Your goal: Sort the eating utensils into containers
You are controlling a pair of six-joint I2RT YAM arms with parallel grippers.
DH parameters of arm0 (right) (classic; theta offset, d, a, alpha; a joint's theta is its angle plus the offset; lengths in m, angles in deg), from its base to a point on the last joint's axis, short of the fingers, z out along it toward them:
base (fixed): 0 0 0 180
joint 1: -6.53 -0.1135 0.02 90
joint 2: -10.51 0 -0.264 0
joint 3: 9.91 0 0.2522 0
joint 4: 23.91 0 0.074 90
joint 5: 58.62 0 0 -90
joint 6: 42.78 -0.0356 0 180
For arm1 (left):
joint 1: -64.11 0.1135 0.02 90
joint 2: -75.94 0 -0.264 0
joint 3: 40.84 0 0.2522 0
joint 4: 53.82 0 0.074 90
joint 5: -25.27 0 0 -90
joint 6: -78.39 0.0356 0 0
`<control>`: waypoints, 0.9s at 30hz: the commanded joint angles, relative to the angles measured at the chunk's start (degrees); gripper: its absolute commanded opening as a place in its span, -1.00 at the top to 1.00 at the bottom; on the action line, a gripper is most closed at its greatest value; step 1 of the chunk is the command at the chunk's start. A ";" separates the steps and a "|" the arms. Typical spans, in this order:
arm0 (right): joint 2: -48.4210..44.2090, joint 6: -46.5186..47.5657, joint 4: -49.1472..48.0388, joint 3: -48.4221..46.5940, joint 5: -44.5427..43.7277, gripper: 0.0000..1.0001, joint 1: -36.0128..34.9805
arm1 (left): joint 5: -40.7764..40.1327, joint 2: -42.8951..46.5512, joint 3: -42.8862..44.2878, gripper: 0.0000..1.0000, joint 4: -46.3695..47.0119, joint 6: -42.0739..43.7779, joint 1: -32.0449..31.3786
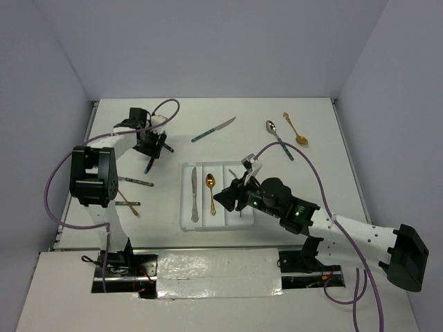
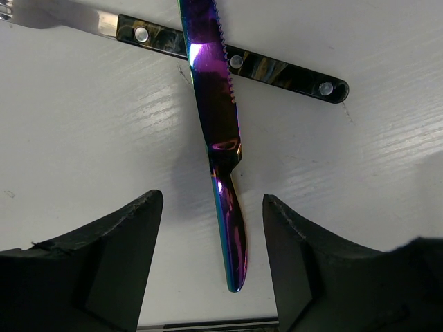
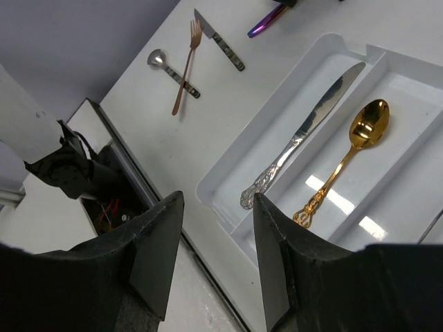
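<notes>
— What sort of place is this?
— A robotics lab cell, I'd say. My white table (image 1: pixel 311 138) is boxed in by bare pale walls (image 1: pixel 208 41), purple cables (image 1: pixel 47 194) loop off my left arm (image 1: pixel 93 176), and exposed wiring (image 1: pixel 111 265) sits at its base.

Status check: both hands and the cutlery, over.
Left hand open, straddling purple knife at the handle. Its blade lies across a dark-handled utensil. Right hand open, empty, above tray; silver knife and gold spoon already in.
</notes>
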 commanded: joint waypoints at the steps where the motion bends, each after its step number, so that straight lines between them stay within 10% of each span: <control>1: -0.72 0.01 -1.28 -1.80 -0.15 -0.04 -0.14 | -2.22 -0.48 2.20 -0.44 -0.18 1.65 -1.03; 27: -1.95 -0.26 -0.58 -1.97 0.47 -0.04 -0.22 | -4.86 -4.18 1.85 -0.28 -0.62 0.78 -2.70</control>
